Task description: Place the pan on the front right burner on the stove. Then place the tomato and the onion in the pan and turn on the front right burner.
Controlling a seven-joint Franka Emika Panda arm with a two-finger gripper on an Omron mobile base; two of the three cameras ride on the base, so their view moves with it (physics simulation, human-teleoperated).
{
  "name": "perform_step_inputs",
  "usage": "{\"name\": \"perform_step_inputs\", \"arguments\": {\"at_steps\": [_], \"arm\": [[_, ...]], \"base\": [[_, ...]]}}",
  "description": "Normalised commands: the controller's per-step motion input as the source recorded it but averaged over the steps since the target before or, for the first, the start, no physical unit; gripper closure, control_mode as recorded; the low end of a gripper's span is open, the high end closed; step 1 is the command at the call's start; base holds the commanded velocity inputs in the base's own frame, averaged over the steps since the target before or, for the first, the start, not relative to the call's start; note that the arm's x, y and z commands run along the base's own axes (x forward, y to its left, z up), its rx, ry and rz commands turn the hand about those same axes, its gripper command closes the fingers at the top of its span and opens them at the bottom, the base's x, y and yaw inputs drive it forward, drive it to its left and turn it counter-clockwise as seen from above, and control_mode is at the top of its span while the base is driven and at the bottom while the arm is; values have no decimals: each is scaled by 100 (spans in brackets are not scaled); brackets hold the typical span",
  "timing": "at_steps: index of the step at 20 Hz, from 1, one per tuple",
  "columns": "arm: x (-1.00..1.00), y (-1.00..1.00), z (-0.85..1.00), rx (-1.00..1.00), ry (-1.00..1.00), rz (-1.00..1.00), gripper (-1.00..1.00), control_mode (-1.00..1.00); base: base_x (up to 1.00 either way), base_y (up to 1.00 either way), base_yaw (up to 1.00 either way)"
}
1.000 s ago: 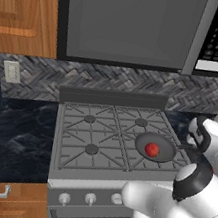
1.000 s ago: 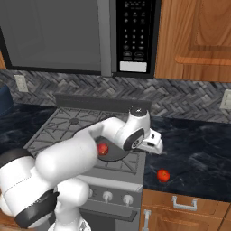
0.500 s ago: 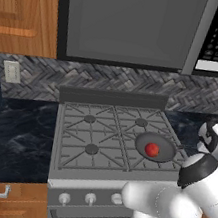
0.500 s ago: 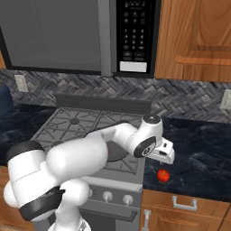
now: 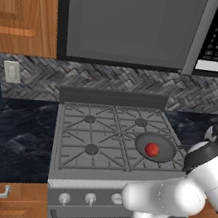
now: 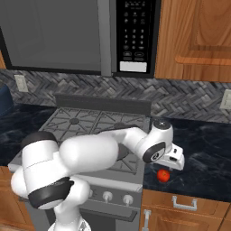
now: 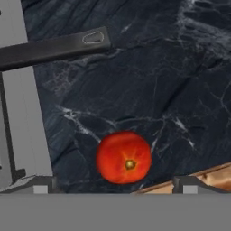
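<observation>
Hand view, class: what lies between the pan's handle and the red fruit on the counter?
Nothing. In the hand view, only bare dark marbled counter separates the pan's handle from the red fruit.

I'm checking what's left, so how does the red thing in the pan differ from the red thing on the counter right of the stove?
The red thing in the pan sits on the stove; the red thing on the counter lies on dark stone. The open gripper faces the counter one, not the pan one. Both are round and red.
</observation>
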Motion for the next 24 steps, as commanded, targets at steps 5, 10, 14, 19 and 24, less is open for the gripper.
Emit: {"name": "perform_step_inputs", "arguments": {"at_steps": [5,10,14,19,24], "arm": [[0,-27,-4,0,4,0,-100,-100],[-2,-4,-17,0,3,0,-100,-100],[-2,0,-23,0,2,0,-100,-100],[0,0,-21,0,1,0,-100,-100],[-1,1,-12,1,0,0,-100,-100]], "base": [[0,0,0],[0,0,0],[0,0,0],[0,0,0],[0,0,0]]}}
